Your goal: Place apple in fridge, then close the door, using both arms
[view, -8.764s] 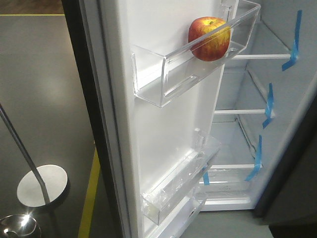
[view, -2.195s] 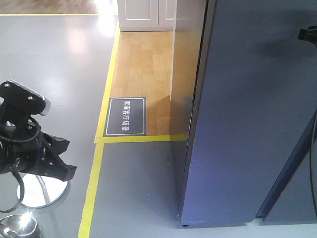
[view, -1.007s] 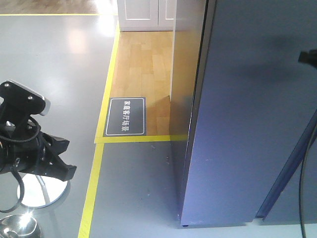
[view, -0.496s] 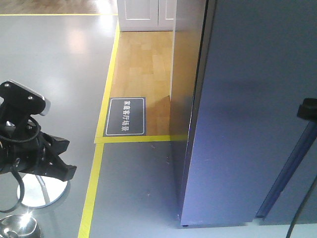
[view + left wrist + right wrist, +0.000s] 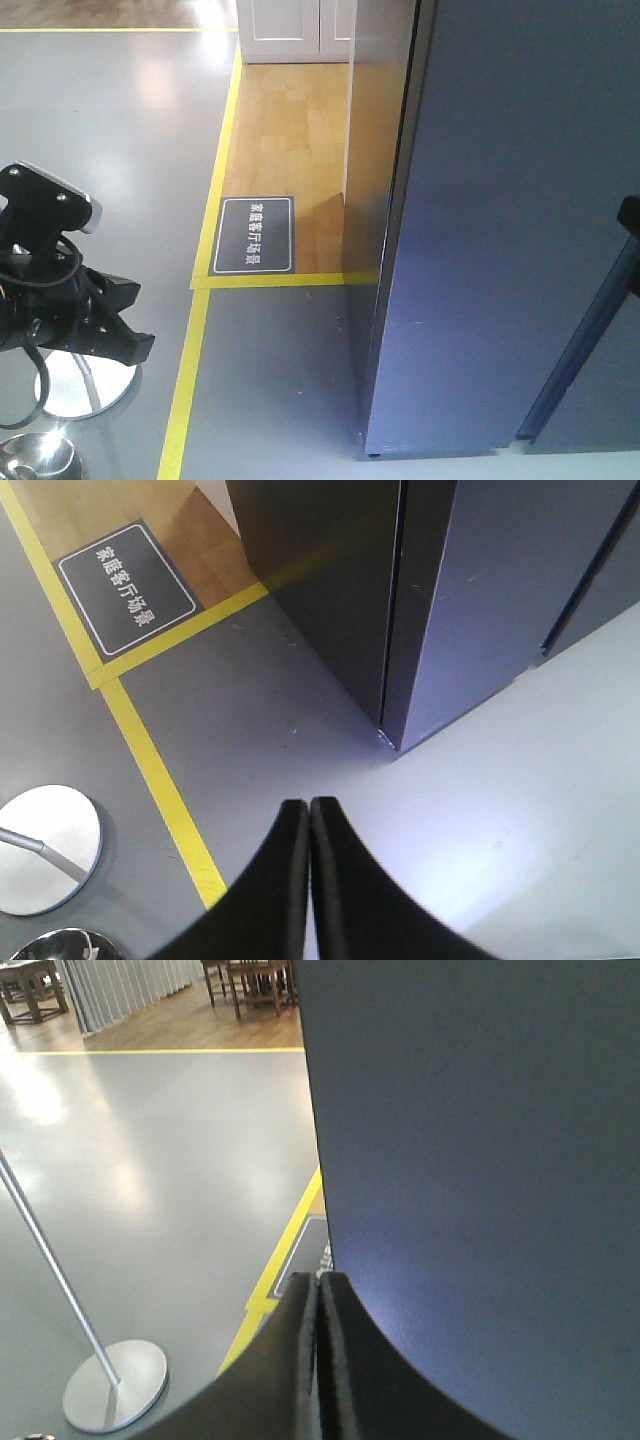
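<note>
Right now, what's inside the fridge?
Nothing inside shows. The door is shut, so only the fridge's dark grey-blue outside is visible. Shelves, bins and any apple are hidden behind it.

Floor sign [image 5: 256, 234] (yellow-taped), round stand base [image 5: 85, 383].

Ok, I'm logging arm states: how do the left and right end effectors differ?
The left end effector points down at the grey floor, clear of the fridge. The right end effector points along the door, close by it. In the front view the left arm shows largely, the right arm only at the frame edge. Both end effectors are shut on nothing.
</note>
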Controlling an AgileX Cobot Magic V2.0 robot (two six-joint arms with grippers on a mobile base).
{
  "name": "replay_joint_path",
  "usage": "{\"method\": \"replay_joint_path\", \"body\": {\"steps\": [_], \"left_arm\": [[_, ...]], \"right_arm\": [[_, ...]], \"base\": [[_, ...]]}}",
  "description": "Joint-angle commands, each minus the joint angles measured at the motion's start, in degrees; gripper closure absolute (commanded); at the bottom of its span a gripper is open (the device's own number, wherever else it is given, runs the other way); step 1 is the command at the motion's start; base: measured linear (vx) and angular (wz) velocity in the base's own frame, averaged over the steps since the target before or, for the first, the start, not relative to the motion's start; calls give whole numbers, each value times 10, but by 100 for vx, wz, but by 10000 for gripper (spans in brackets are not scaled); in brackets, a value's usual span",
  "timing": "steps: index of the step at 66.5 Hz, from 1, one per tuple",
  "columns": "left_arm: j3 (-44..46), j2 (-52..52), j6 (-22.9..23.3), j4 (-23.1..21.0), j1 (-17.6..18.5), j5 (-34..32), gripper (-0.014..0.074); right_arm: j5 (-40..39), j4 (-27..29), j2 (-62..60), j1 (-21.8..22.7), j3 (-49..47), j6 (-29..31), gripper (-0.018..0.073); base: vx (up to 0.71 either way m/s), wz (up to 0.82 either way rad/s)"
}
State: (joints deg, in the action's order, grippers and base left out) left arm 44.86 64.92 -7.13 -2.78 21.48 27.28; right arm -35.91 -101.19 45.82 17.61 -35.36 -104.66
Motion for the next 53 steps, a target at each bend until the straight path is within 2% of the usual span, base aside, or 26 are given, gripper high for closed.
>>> {"method": "replay_joint_path", "body": {"steps": [1,43,53], "left_arm": [[12,-13,4,-3,1,-33,603],[12,-12,4,-3,2,-33,603],[12,-55,4,-3,2,-33,603]], "right_arm": [[7,-8,-11,-2,-14,1,563],[7,-8,-12,-2,-14,2,563],[7,-8,-12,-2,-14,2,563]], "base": [[0,0],[0,0],[0,0]]}}
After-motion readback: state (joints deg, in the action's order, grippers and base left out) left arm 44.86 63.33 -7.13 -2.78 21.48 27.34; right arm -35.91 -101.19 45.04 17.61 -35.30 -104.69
